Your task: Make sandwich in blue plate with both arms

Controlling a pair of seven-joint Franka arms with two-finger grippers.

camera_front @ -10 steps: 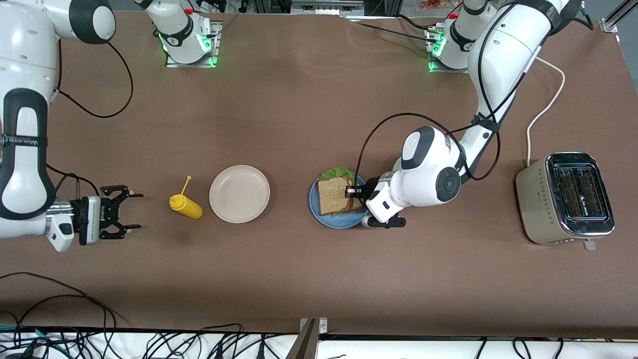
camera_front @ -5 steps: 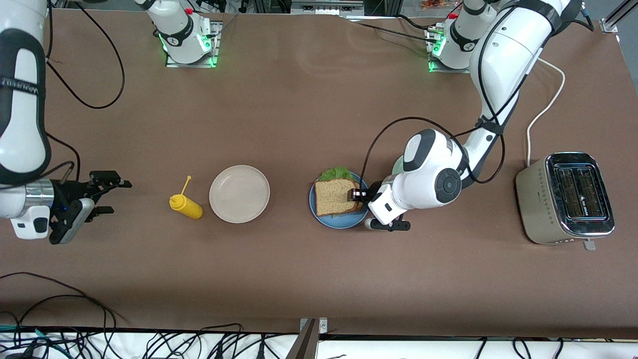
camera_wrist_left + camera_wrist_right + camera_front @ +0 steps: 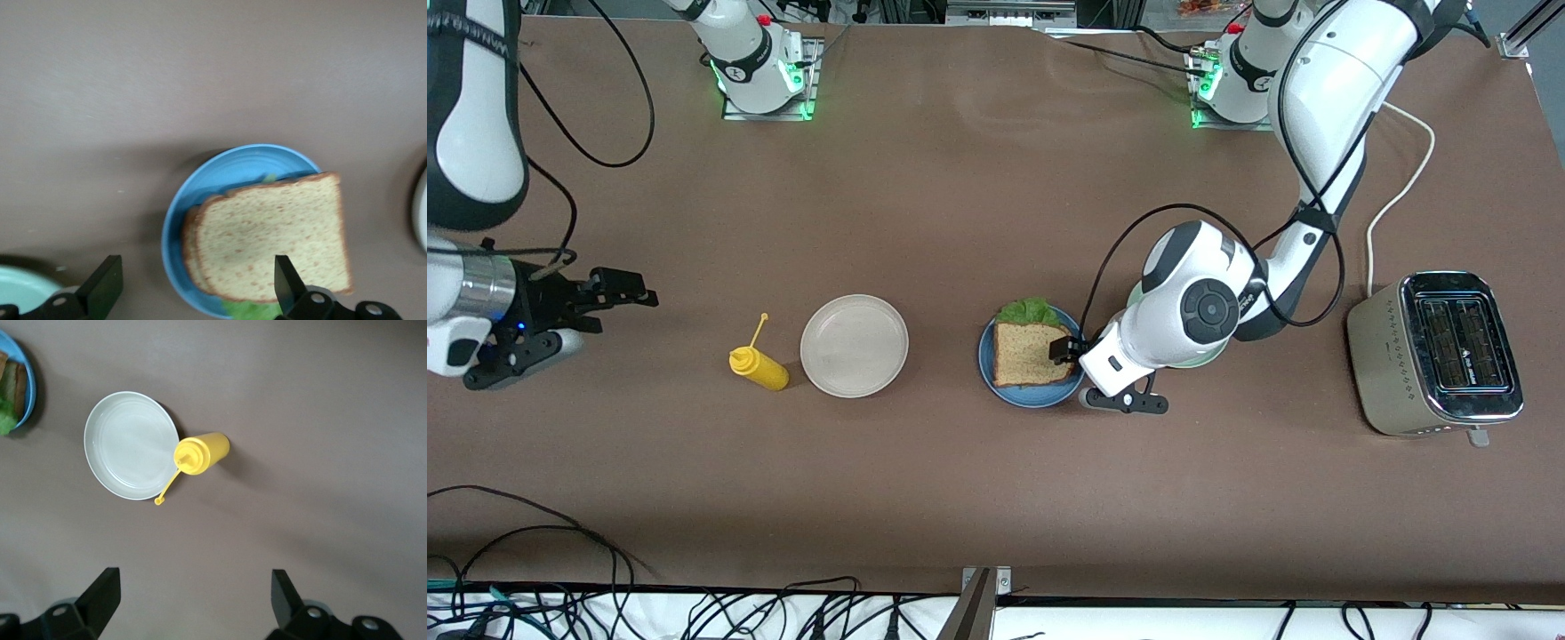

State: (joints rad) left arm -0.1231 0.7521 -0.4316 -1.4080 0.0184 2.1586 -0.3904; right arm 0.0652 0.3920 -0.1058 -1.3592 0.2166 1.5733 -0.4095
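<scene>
The sandwich [image 3: 1030, 354] lies in the blue plate [image 3: 989, 369] near the table's middle: a brown bread slice on top, another slice under it, and green lettuce [image 3: 1032, 310] sticking out at the edge nearer the robots' bases. My left gripper [image 3: 1074, 373] is open, low over the plate's rim toward the left arm's end, gripping nothing. In the left wrist view the top slice [image 3: 273, 243] rests on the plate [image 3: 233, 167] between my spread fingers [image 3: 107, 285]. My right gripper [image 3: 609, 318] hangs open and empty over bare table at the right arm's end.
A beige plate [image 3: 854, 346] and a yellow squeeze bottle [image 3: 760, 367] lie between the right gripper and the blue plate. A pale green plate [image 3: 1199, 361] sits partly under the left arm. A metal toaster [image 3: 1440, 351] stands at the left arm's end.
My left gripper has opened and let go of the top bread slice, which now lies flat on the sandwich. My right arm has risen and drawn toward its base.
</scene>
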